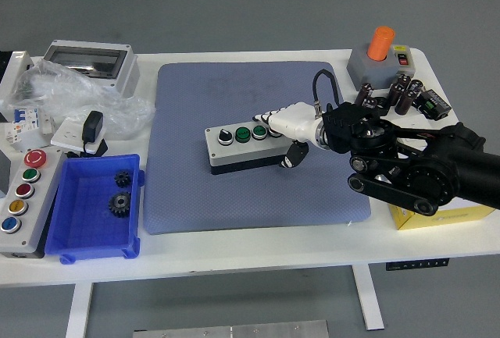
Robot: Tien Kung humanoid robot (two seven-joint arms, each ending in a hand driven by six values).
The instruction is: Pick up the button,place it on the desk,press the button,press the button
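The button box (pixel 241 146), grey with a black base, a black selector knob and two green buttons on top, lies on the blue mat (pixel 234 197) near its middle. My right hand (pixel 287 126) reaches in from the right. Its white fingers (pixel 275 115) lie over the box's right end, covering what is on top there, and the dark thumb (pixel 295 154) is against the box's near right side. The hand grips that end. The left arm is out of view.
A blue bin (pixel 86 221) with two gears and a grey multi-button panel (pixel 19 197) stand at the front left. A grey enclosure (pixel 86 63) and a plastic bag (pixel 70 100) are at the back left. An orange-topped button unit (pixel 380 53), capacitors (pixel 400 92) and a yellow box (pixel 437 215) are on the right.
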